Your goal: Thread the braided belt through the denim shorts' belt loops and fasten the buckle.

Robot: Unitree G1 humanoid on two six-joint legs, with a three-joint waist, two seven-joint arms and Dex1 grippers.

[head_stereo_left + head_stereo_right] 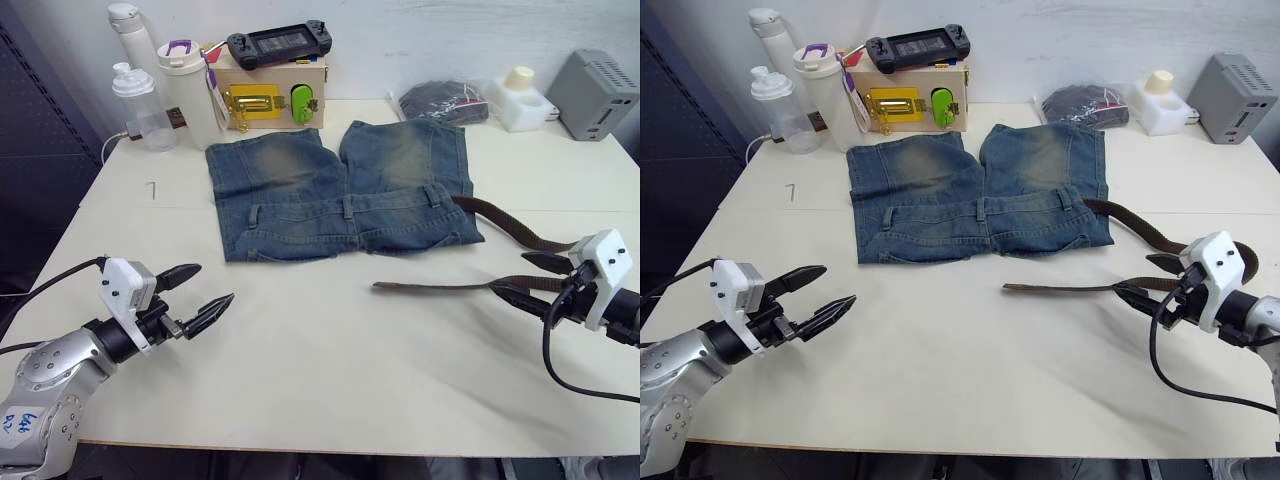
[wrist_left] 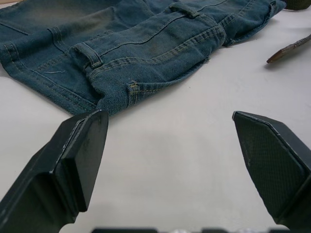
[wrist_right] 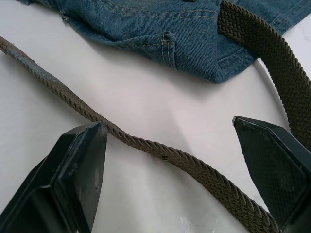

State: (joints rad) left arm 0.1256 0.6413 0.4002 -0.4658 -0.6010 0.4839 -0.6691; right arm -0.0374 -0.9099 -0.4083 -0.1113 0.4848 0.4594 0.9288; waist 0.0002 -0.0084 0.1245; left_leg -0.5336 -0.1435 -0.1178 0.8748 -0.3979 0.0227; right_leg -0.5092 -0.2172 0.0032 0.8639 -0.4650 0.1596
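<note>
Braided belt (image 1: 440, 287) between open right gripper (image 1: 527, 280), maybe untouched; left gripper (image 1: 205, 296) open

- Bright, even light from overhead; soft shadows lie under the belt (image 1: 440, 287) on the bench (image 1: 330, 350).
- Wrist views: near fingers (image 2: 73, 160) slightly soft.

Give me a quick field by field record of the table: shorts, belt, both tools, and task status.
shorts: denim shorts flat on the table, waistband toward the robot
belt: braided belt beside the shorts on the robot's right, one end at the waistband corner
left tool: open, holding nothing
right tool: open, straddling the belt
status: buckle not fastened
</note>
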